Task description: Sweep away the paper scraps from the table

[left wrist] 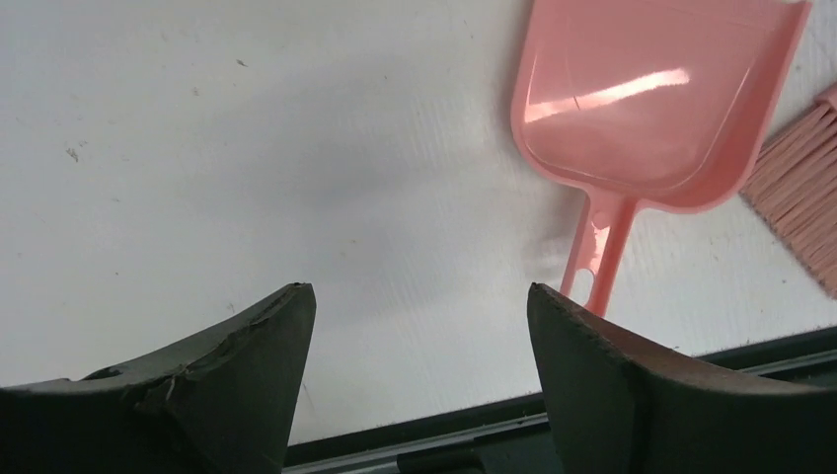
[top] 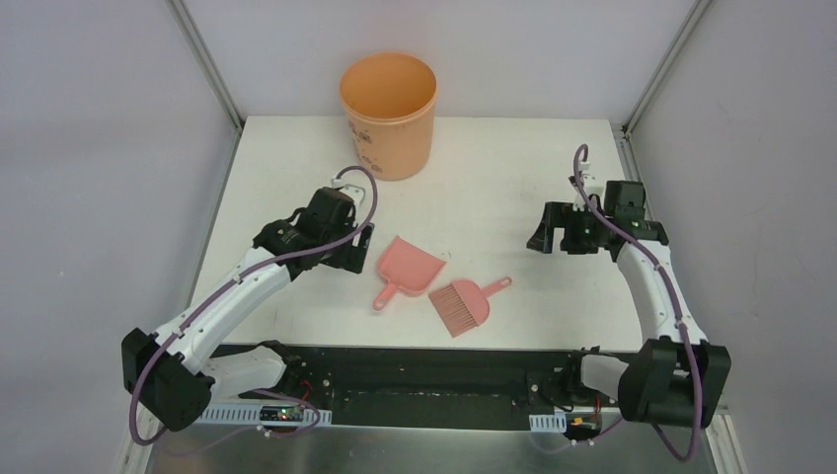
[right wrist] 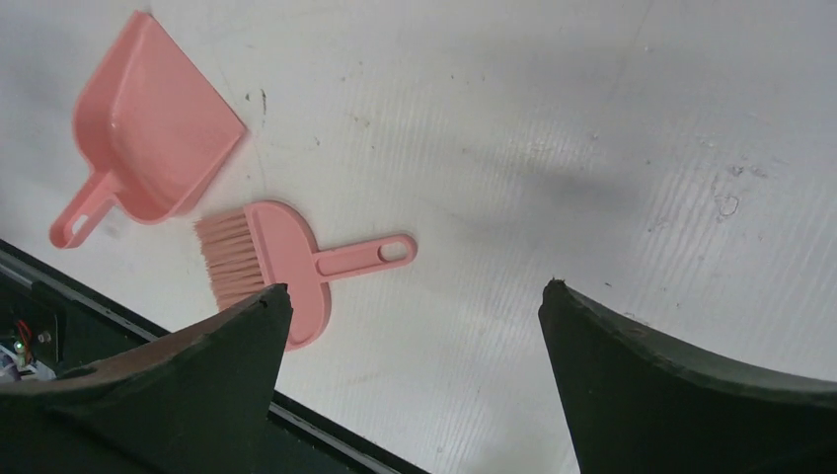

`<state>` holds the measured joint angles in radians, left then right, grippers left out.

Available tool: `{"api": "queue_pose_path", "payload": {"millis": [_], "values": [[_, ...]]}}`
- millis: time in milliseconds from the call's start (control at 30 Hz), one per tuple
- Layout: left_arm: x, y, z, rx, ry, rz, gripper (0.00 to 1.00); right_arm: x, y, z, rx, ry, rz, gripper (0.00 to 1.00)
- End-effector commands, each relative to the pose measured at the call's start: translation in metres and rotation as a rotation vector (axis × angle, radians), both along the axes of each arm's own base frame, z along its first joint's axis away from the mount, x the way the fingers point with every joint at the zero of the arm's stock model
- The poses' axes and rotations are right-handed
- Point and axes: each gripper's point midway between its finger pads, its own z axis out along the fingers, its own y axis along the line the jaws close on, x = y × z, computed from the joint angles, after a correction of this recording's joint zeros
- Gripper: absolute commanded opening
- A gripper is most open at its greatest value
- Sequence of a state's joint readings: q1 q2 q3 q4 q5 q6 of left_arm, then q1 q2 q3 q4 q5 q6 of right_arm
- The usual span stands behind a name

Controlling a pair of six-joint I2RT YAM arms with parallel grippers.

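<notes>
No paper scraps show in any view. The white table (top: 494,178) carries a pink dustpan (top: 408,267) and a pink hand brush (top: 464,302) near its front middle. The dustpan also shows in the left wrist view (left wrist: 642,99) and the right wrist view (right wrist: 148,128). The brush shows in the right wrist view (right wrist: 286,259), and its bristles in the left wrist view (left wrist: 804,202). My left gripper (top: 360,247) is open and empty, just left of the dustpan (left wrist: 419,296). My right gripper (top: 541,237) is open and empty above the table's right part (right wrist: 415,291).
An orange bucket (top: 388,114) stands at the back middle of the table. Grey walls and metal posts frame the table. A black rail (top: 415,380) with the arm bases runs along the near edge.
</notes>
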<state>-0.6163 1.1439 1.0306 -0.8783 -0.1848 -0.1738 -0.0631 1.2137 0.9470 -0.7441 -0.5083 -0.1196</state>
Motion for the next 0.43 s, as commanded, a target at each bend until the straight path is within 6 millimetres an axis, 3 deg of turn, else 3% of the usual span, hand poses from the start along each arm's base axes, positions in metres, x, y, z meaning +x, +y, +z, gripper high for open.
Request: {"api": "queue_pose_path", "payload": {"millis": [0,133,400], "values": [[0.024,-0.012,0.033,-0.19,-0.197,0.019,0.8,0.027,0.001,0.034,0.068,-0.204,-0.116,1.0],[0.025,0.007,0.038,-0.147,-0.267,0.077,0.8,0.033,-0.026,0.037,-0.011,-0.245,-0.283,1.0],[0.024,0.003,0.029,-0.145,-0.226,0.067,0.79,0.032,-0.04,0.047,0.039,-0.272,-0.34,1.0]]}}
